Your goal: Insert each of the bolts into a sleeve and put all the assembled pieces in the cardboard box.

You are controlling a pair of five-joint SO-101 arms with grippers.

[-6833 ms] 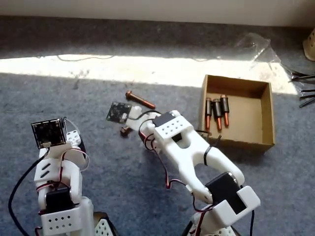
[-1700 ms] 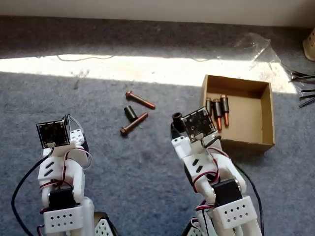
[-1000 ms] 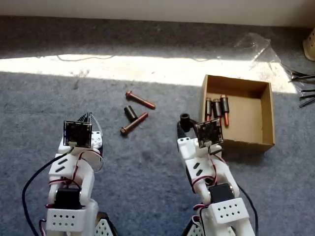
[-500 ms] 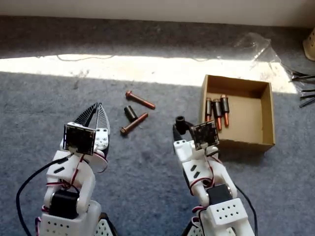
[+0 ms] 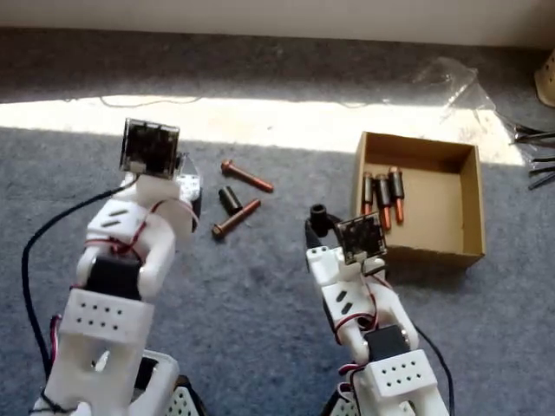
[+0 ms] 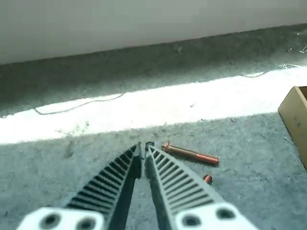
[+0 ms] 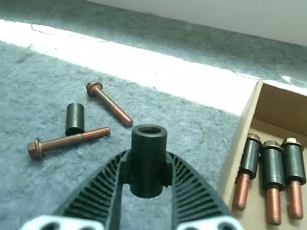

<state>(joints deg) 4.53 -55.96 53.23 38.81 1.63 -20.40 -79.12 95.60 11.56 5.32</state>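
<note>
My right gripper is shut on a black sleeve, held upright above the carpet just left of the cardboard box; the sleeve also shows from above. Three assembled pieces lie in the box. Two copper bolts and a loose black sleeve lie on the carpet between the arms. My left gripper hangs with its ribbed fingers together and nothing in them, a short way from the far bolt. The left arm stands tall beside the bolts.
Grey carpet with a bright sunlit strip runs below the back wall. A crumpled clear plastic bag and some black tools lie behind and right of the box. A thin cable lies on the sunlit strip.
The left arm has risen and swung forward toward the bolts, and its fingers have stayed together. The right arm, which pulled back from the bolts with the sleeve earlier, stays almost still.
</note>
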